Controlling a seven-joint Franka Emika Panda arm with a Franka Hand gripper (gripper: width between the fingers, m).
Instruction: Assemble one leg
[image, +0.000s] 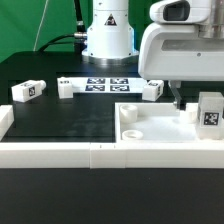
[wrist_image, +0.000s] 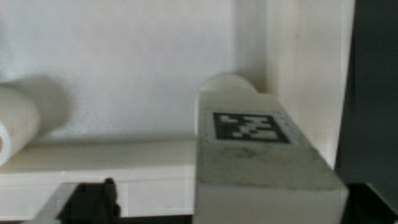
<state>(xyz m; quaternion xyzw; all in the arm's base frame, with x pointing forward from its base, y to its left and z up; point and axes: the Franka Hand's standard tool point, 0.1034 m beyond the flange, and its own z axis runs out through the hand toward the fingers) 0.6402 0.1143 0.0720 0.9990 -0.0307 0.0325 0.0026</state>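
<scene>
One leg (image: 210, 112), a stubby white block with a square tag, stands on the right part of the white tabletop (image: 150, 128). My gripper (image: 188, 102) hangs low right beside it. In the wrist view the same leg (wrist_image: 253, 140) stands between my fingers, tag towards the camera. The gripper (wrist_image: 226, 204) is open: one dark finger (wrist_image: 89, 200) is clearly apart from the leg, and the other sits at the leg's far side at the frame edge. Three more legs lie on the black table: one (image: 27, 92), another (image: 67, 87) and a third (image: 150, 88).
The marker board (image: 105, 83) lies at the back centre, before the robot base. White border rails run along the front (image: 60, 156) and the exterior view's left (image: 5, 125). A rounded white boss (wrist_image: 18, 120) of the tabletop shows in the wrist view.
</scene>
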